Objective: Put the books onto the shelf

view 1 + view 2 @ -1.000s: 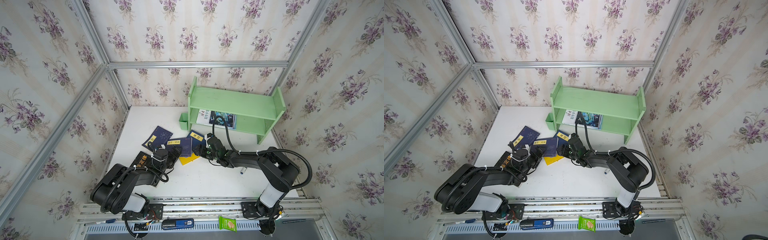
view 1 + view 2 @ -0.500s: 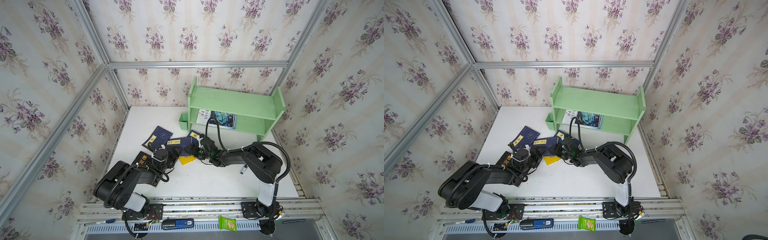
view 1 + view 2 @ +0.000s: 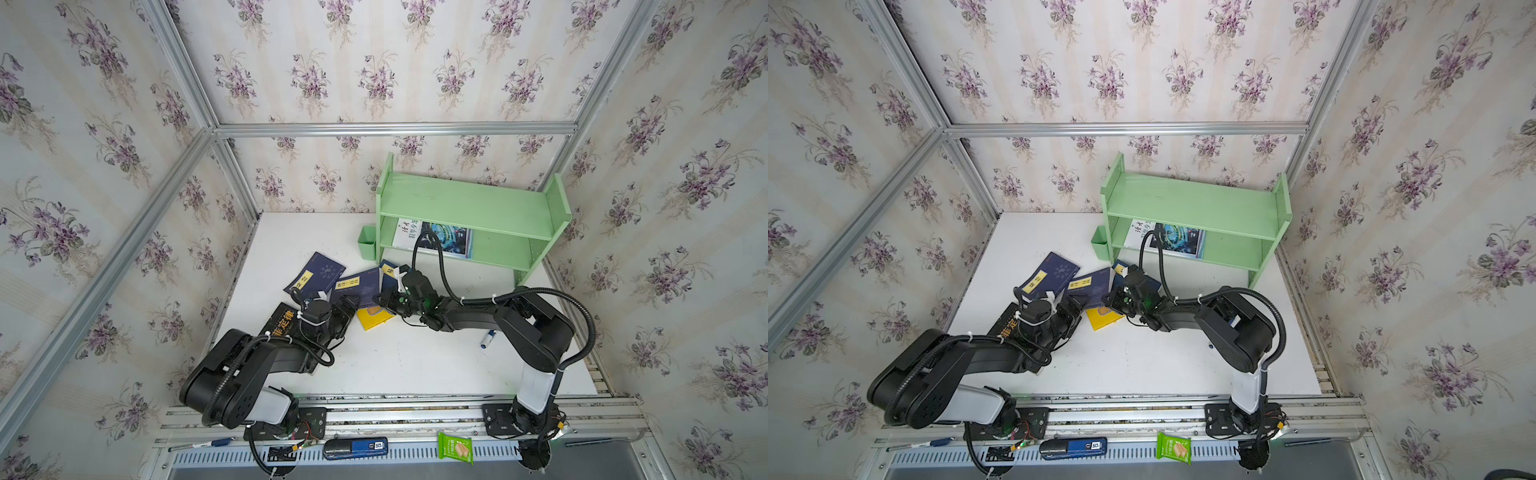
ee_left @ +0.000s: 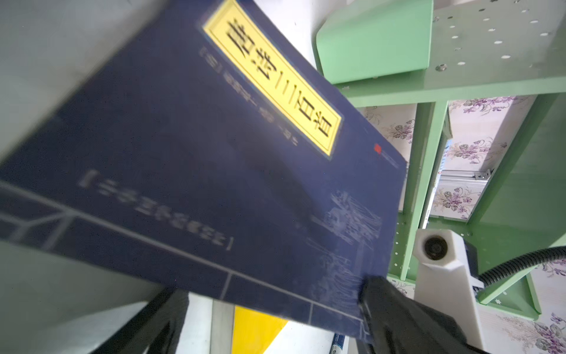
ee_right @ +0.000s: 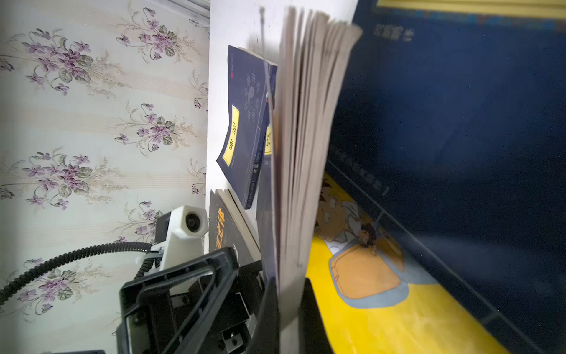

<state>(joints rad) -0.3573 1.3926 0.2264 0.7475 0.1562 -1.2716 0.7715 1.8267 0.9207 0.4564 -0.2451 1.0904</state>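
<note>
Only the magazine (image 3: 440, 239) lies on the shelf (image 3: 469, 203), at the left end of the lower tier; the top tier is bare. I count one book placed and five left.

The rest sit in a loose heap on the worktop (image 3: 415, 365), near the shelf's left foot:
- the left navy book (image 3: 318, 274)
- the middle navy book (image 3: 359, 286)
- the right navy book (image 3: 388, 270), half hidden
- the yellow book (image 3: 374, 318)
- the black book (image 3: 284, 322)

The right gripper (image 5: 289, 309) has its jaws clamped on the middle navy book's page edge, tipping it up. The left gripper (image 3: 348, 311) waits beside it, jaws wide apart.

The middle navy book's yellow label reads 唐诗三百首. The black book shows gold 菲定律. I can't read the magazine's title.
</note>
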